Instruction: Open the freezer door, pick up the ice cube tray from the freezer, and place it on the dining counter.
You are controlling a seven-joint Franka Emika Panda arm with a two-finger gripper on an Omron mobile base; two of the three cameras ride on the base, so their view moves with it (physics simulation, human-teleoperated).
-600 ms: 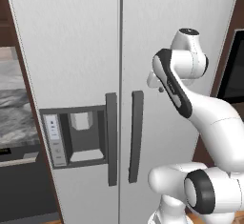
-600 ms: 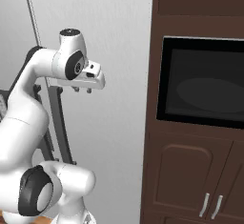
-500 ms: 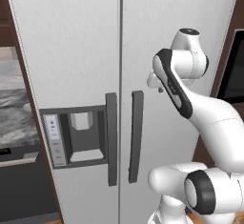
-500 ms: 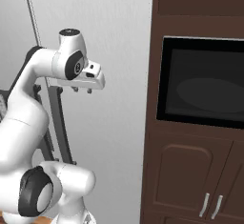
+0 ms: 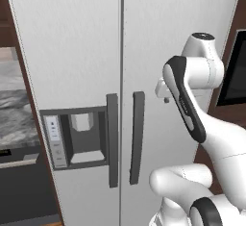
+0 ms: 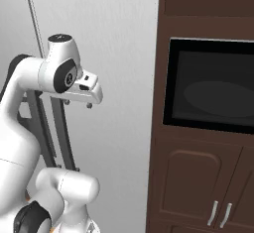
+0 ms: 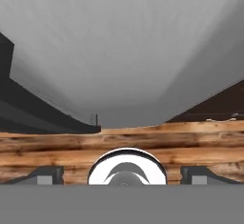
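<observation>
The freezer door (image 5: 72,66), light grey with a dark dispenser panel (image 5: 79,138), is shut, and its dark bar handle (image 5: 112,141) stands beside the seam. It hides the freezer and the ice cube tray. The dining counter is out of view. My gripper (image 5: 163,95) hangs at the end of the raised arm in front of the plain right door (image 5: 182,23), above and to the right of both handles. It (image 6: 78,104) points downward. In the hand view the two fingertips (image 7: 47,175) stand far apart with nothing between them, so my gripper (image 7: 123,176) is open.
The plain door's own handle (image 5: 137,136) runs next to the freezer handle. A dark wood cabinet with a black wall oven (image 6: 213,86) flanks the fridge on the right. A marble surface (image 5: 14,119) shows at the left edge. Wooden floor (image 7: 143,144) lies below the hand.
The hand has dropped slightly and the upper arm has shifted a little. The gripper is still open and both fridge doors are still shut.
</observation>
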